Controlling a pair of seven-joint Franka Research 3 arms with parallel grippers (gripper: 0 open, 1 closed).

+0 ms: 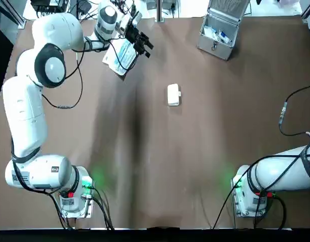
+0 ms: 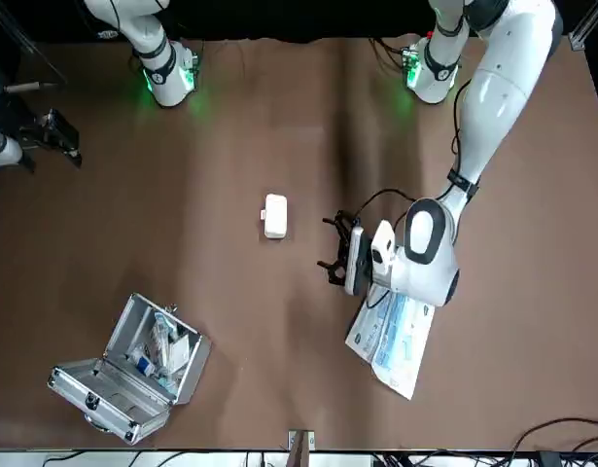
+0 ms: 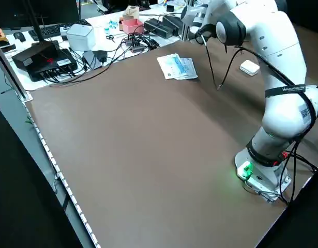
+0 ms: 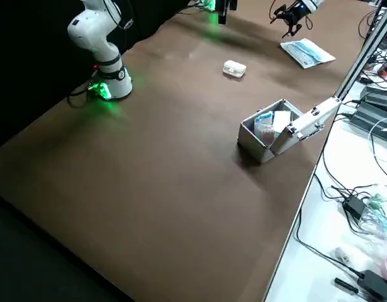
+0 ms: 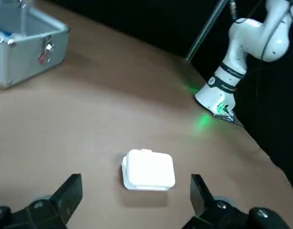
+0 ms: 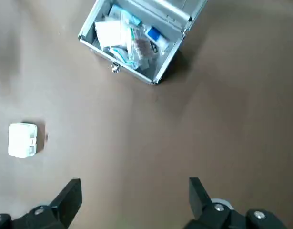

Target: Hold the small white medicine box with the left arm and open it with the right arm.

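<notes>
The holding step is just beginning: the left pincer (image 1: pixel 146 49), fingers spread, is hovering near the surface's far edge, left of centre, pointing at the small white medicine box (image 1: pixel 173 95), which is lying closed mid-surface, well apart. Next it needs lowering around the box. The right pincer (image 6: pixel 134 186), also spread, is idling by the right edge.

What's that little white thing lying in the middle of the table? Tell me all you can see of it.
The small white medicine box is a plastic-looking case with rounded corners and a small tab on one side. Its lid looks shut. It lies flat near the middle of the brown table, alone; nothing else touches it.
</notes>
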